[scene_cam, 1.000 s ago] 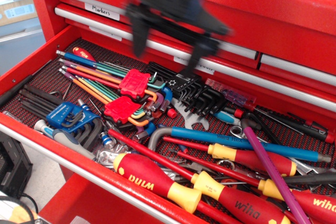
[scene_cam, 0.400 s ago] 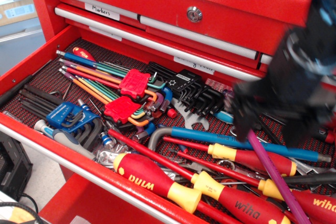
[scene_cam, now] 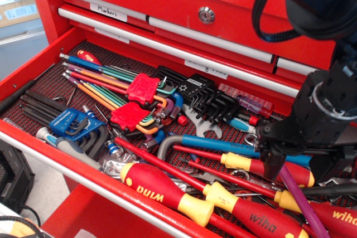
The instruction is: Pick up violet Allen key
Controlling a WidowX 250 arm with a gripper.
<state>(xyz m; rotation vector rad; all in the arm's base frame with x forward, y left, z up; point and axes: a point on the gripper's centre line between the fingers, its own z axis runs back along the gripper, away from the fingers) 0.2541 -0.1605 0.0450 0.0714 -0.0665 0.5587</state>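
Note:
The violet Allen key (scene_cam: 302,204) lies slanted at the right end of the open red drawer, on top of red-and-yellow screwdrivers. Only its lower shaft shows. Its upper part and bent end are hidden under my gripper. My black gripper (scene_cam: 301,164) is low over that upper part. The jaws stand apart, with the left finger (scene_cam: 272,163) just left of the shaft and the right finger (scene_cam: 330,165) well to its right. Nothing is held between them.
A big grey key with a blue sleeve (scene_cam: 223,144) lies just left of the gripper. Red-and-yellow screwdrivers (scene_cam: 167,190) fill the drawer front. Rainbow key sets in red holders (scene_cam: 139,90), black key sets (scene_cam: 206,98) and a blue holder (scene_cam: 70,121) lie further left. Closed red drawers (scene_cam: 206,15) rise behind.
The gripper swept from the upper middle of the view to the right and came down over the upper part of the violet key. The tools have not moved.

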